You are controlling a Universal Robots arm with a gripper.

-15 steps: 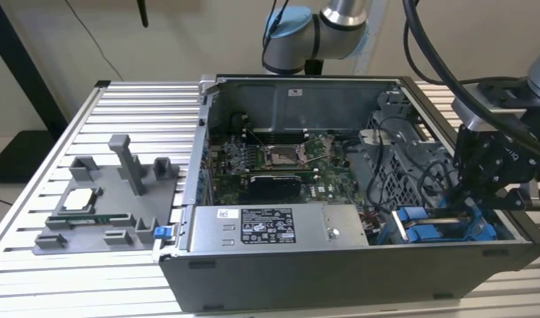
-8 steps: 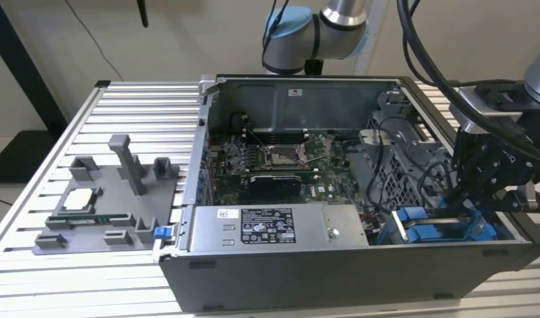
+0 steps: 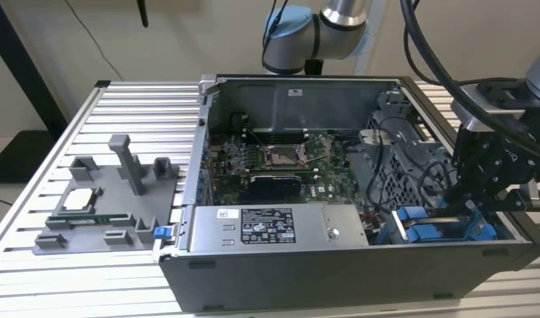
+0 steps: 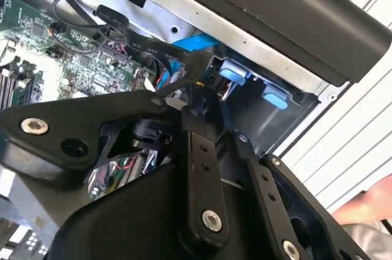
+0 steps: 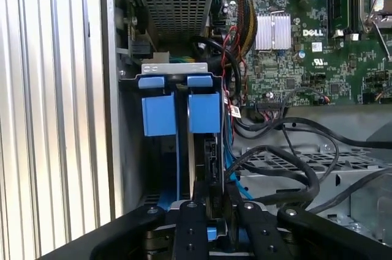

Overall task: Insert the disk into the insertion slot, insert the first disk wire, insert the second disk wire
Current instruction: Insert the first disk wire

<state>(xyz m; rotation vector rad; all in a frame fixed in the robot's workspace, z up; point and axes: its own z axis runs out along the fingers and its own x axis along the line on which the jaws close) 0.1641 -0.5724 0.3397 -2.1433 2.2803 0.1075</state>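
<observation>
My gripper [image 3: 457, 211] reaches down into the insertion slot [image 3: 433, 232], the blue-tabbed drive cage at the case's front corner on the exterior view's right. In the first wrist view two blue tabs [image 5: 180, 112] cap the grey cage [image 5: 177, 69]. The disk [image 5: 210, 153] stands edge-on in the bay under one tab. The gripper [image 5: 212, 191] is shut on a black connector at the disk's end. In the second wrist view the fingertips [image 4: 196, 92] pinch that connector [image 4: 197, 64], and its flat black disk wire [image 4: 131, 51] trails back over the motherboard.
A grey labelled power-supply box [image 3: 279, 228] lies beside the cage. Loose black cables [image 5: 288, 168] loop next to the bay. The motherboard [image 3: 279, 159] covers part of the case floor. A grey fixture tray [image 3: 102, 199] stands on the slatted table. A person's hand [image 4: 367, 205] shows outside the case.
</observation>
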